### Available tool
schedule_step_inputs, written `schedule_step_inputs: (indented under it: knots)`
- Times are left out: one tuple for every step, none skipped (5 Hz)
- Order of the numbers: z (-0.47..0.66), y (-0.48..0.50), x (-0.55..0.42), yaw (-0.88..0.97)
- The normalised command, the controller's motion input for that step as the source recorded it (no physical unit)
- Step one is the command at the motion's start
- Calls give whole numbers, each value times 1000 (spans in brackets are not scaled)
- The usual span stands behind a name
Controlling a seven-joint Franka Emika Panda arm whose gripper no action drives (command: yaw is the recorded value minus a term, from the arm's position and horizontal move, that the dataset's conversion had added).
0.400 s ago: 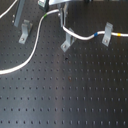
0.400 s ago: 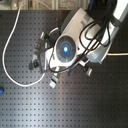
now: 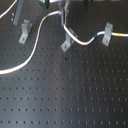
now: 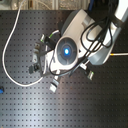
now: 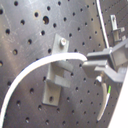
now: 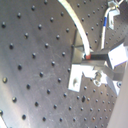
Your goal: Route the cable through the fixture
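Note:
The cable [image 3: 30, 52] is a white cord lying on the black perforated board. In the first exterior view it runs from the left edge up past a green band [image 3: 45, 18]. Its other stretch carries a blue band [image 3: 95, 36], passes the right fixture [image 3: 106, 34], then carries a yellow band [image 3: 118, 36]. My gripper [image 3: 63, 21] hangs just above the middle fixture [image 3: 66, 44] and is shut on the cable. The first wrist view shows the cable [image 5: 45, 65] arcing across this fixture [image 5: 56, 75] into my gripper [image 5: 94, 64]. The second wrist view shows the same grip [image 6: 90, 56].
A third fixture [image 3: 24, 31] stands at the first exterior view's left, near the cable. In the second exterior view the arm [image 4: 75, 45] hides the upper right of the board. The cable's loop [image 4: 6, 55] and small fixtures [image 4: 54, 85] show around it.

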Motion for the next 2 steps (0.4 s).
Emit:
schedule_step_inputs:
  knots:
    - [46, -210, 53, 0]
    - [39, -408, 20, -340]
